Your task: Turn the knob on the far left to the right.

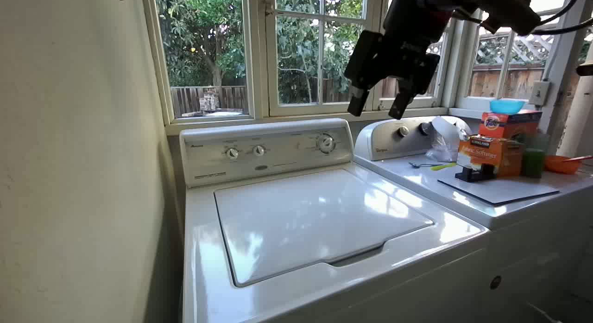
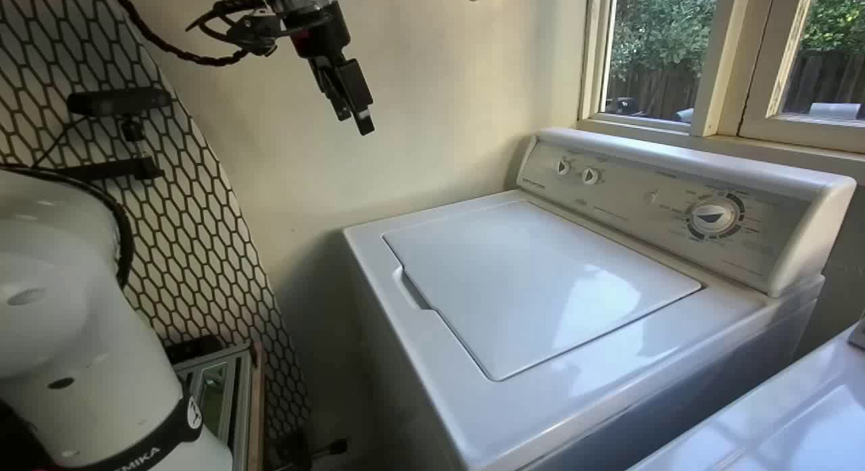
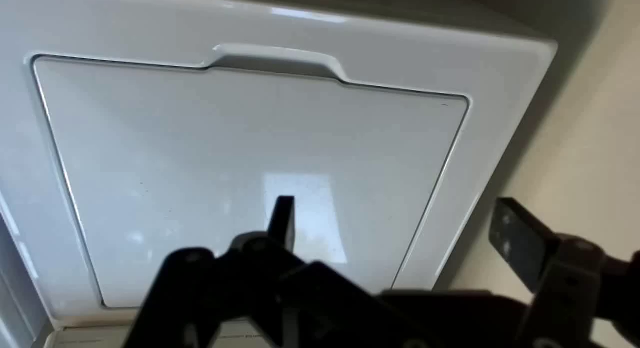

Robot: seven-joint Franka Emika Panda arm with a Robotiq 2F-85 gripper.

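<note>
The knob (image 1: 232,153) is a small round silver-grey dial at the left end of the white washer's control panel. It also shows in an exterior view (image 2: 562,167), beside its twin small knob (image 2: 590,176). My gripper (image 1: 377,109) is open, with nothing between its fingers. It hangs in the air pointing down, well above the washer and apart from the panel; it also shows in an exterior view (image 2: 355,121). In the wrist view the open fingers (image 3: 395,205) stand over the washer lid and the wall side. The knob is out of sight in the wrist view.
The large timer dial (image 1: 326,143) sits at the panel's right end. The washer lid (image 1: 315,212) is shut. A wall (image 2: 432,119) stands close along the washer's left side. The dryer (image 1: 417,179) on the right bears boxes, a cup and bowls. Windows stand behind the panel.
</note>
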